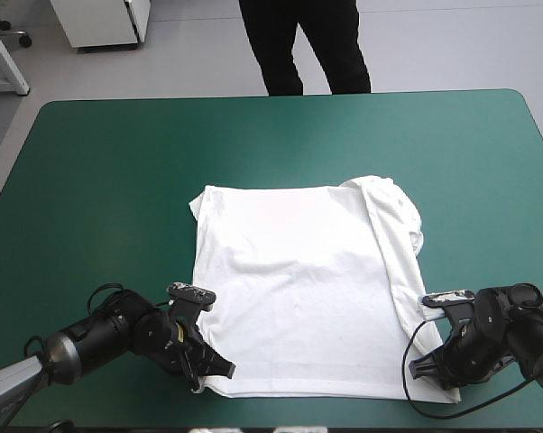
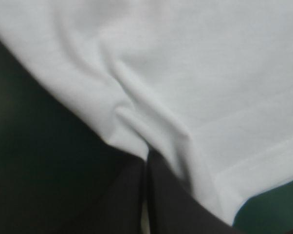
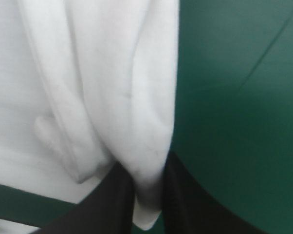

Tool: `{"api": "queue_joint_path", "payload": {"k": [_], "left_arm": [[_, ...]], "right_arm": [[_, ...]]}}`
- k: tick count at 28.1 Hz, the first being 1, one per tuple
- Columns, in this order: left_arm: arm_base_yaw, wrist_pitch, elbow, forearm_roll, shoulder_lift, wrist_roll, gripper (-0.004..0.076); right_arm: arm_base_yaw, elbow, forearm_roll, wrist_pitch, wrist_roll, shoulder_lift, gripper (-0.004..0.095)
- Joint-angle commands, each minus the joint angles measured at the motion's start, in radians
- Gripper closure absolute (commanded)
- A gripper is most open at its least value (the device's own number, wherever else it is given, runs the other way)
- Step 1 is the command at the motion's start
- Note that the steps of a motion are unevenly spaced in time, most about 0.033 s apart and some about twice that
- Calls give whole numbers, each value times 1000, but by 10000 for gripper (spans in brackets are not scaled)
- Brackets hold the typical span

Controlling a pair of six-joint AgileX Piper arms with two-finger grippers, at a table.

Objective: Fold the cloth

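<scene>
T-shirt (image 1: 294, 289) spread flat, lower centre of frame, on teal-green counter (image 1: 109, 180), left pincer (image 1: 213, 368) pinching its lower-left corner, right pincer (image 1: 422, 365) pinching lower-right corner.

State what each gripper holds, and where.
Both pinch the T-shirt at its near hem: the left gripper at the left corner, the right gripper at the right corner.

White T-shirt (image 1: 294, 289) — plain, teal-green cover (image 1: 109, 171), black left hand (image 1: 213, 370), black right hand (image 1: 425, 368)
</scene>
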Motion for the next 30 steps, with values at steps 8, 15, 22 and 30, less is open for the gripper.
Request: {"api": "queue_joint_path", "payload": {"k": [8, 15, 22, 30], "left_arm": [[-11, 106, -289, 97, -80, -1, 733], [-11, 223, -660, 171, -108, 108, 733], [-11, 153, -1068, 345, -100, 193, 733], [-11, -36, -1464, 520, -52, 311, 733]], "right_arm": [[4, -219, 99, -13, -24, -70, 925], [4, -595, 94, 39, -9, -116, 925], [4, -1028, 31, -20, -4, -95, 925], [4, -1517, -53, -78, 18, 34, 925]]}}
